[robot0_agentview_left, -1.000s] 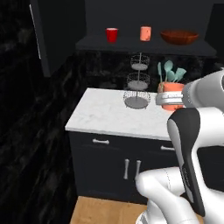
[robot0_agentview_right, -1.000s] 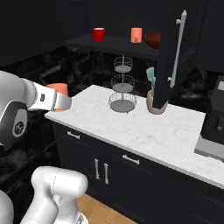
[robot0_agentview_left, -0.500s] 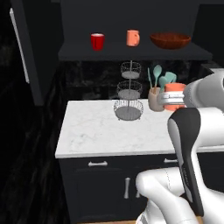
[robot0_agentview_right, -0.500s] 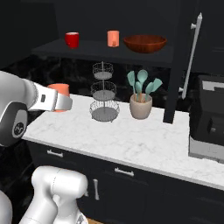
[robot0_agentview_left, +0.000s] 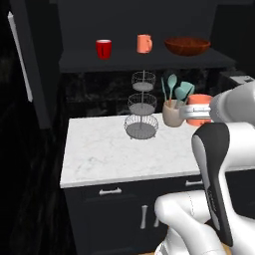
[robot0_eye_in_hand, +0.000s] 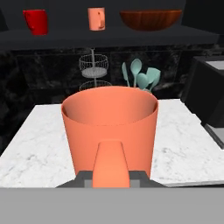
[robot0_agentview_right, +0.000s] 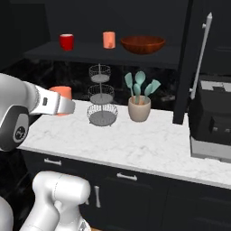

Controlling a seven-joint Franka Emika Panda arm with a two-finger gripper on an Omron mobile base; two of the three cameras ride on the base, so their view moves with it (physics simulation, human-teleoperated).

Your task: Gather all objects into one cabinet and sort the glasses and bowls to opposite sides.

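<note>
**Dark kitchen, cup carried above the counter**

A white marble counter [robot0_agentview_left: 104, 154] sits under an open black cabinet [robot0_agentview_right: 90, 53]. On its shelf stand a red mug [robot0_agentview_left: 103, 49], an orange cup [robot0_agentview_left: 144, 43] and a brown bowl [robot0_agentview_left: 187, 46], left to right. The gripper [robot0_eye_in_hand: 111, 177] is closed on a second orange cup [robot0_eye_in_hand: 109, 127], upright, above the counter near the wire basket stand [robot0_agentview_right: 101, 97].

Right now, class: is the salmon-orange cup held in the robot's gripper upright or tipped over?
Upright. The salmon-orange cup shows its open rim facing up, with its handle toward the camera, clamped in the gripper above the white marble counter.
</note>
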